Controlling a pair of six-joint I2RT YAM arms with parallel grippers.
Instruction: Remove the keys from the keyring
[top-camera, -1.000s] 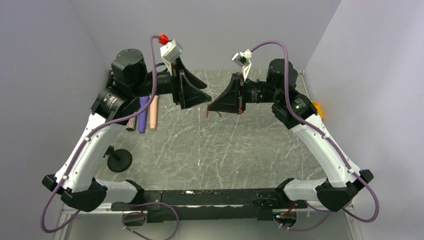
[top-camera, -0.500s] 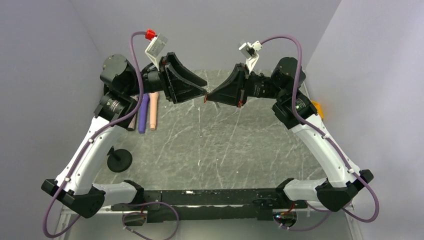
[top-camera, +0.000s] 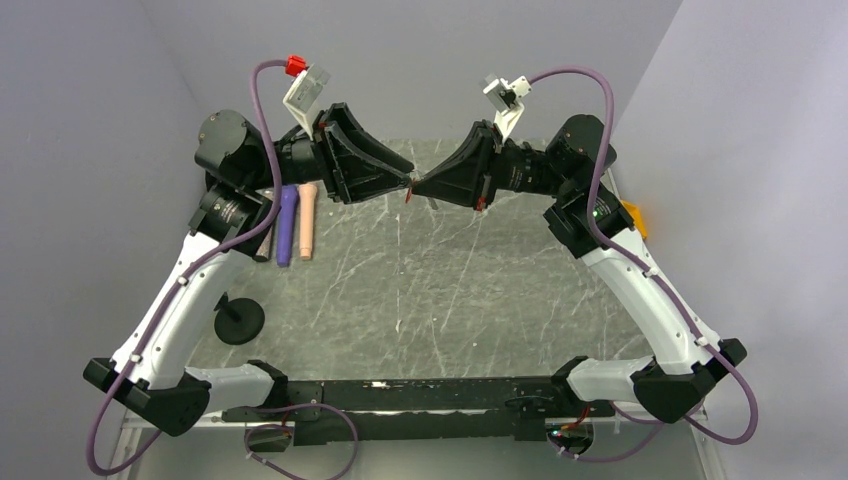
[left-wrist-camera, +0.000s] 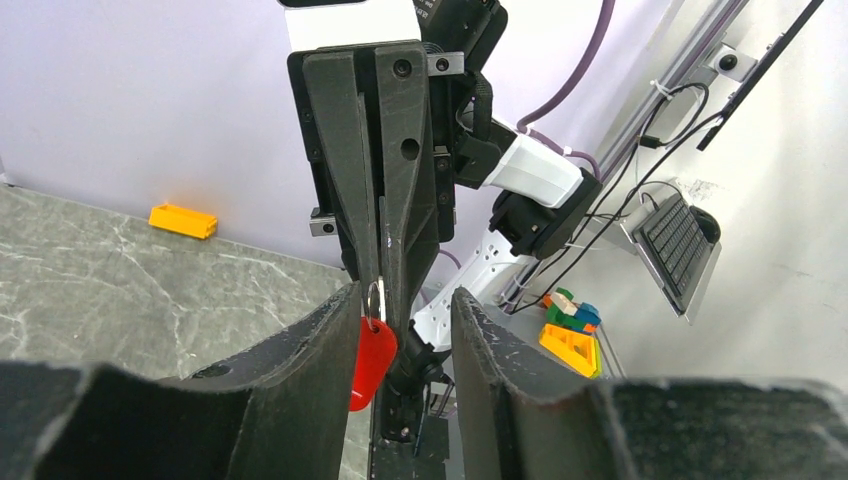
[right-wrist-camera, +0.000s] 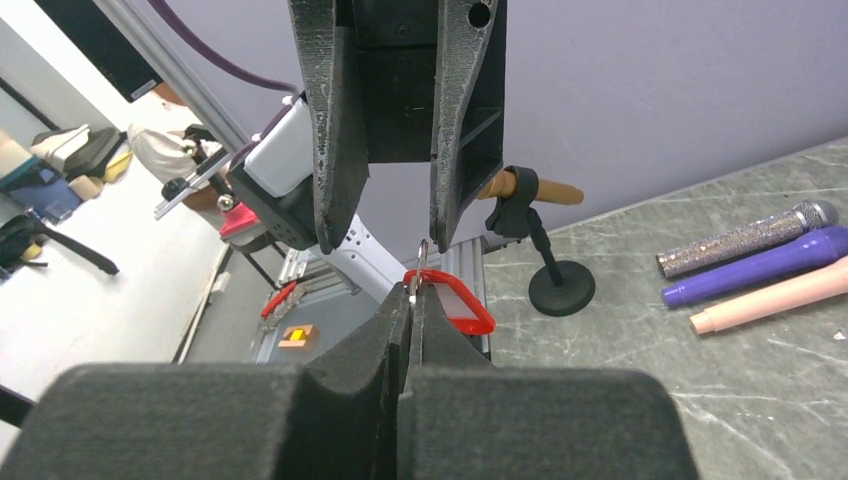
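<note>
**Item 1, keyring** (left-wrist-camera: 372, 356): a red plastic tag on a thin metal ring. You will find it in the air over the table's (top-camera: 450, 300) 12 o'clock edge, where your two grippers meet tip to tip. In the left wrist view the tag hangs under the ring.

**Item 2, right gripper** (right-wrist-camera: 410, 298): fingers pressed together, pinching the metal ring at their very tips.

**Item 3, left gripper** (left-wrist-camera: 405, 312): fingers apart, one on each side of the right gripper's tip, gripping nothing. The tag sits between them, just beside the finger at 9 o'clock in the left wrist view. You cannot tell whether tag and finger touch.

**Item 4, microphones** (top-camera: 287, 225): three, in silver glitter, purple and pink. They lie side by side at the table's 10 o'clock.

**Item 5, black stand** (top-camera: 238, 320): round base, at the table's 8 o'clock.

**Item 6, orange box** (top-camera: 632, 218): at 2 o'clock, by the right wall behind your right arm.
</note>
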